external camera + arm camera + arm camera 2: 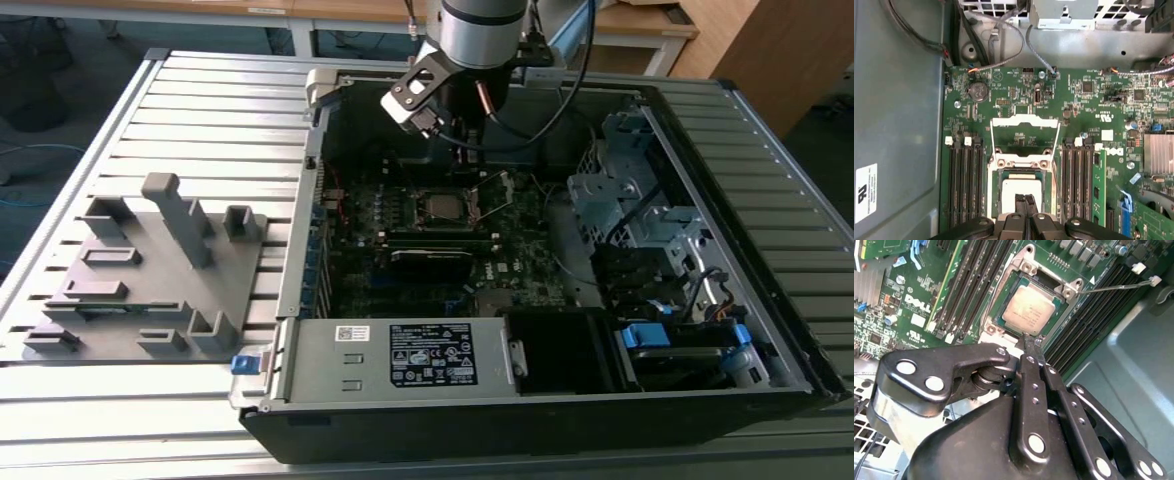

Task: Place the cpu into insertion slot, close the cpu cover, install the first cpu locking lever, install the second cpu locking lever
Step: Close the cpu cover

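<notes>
The cpu (pixel 1030 310) lies flat inside the insertion slot (pixel 995 192).
The gripper (pixel 1029 342) hangs just over the slot's edge, its jaws pressed together with nothing between them. The cpu cover (pixel 1024 121) stands open right beside the slot. The cpu looks small, light, stiff and easy to hurt, so I think its thin side edges are the safe place to hold.

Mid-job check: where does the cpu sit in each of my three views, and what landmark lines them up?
Exterior view: cpu, in the middle of the motherboard.
First wrist view: cpu, just beyond the pincer tips.
Second wrist view: cpu, likewise at the pincer tips.
Shared landmark: the black memory slots flank the cpu in both wrist views and lie beside it in the exterior view.
</notes>
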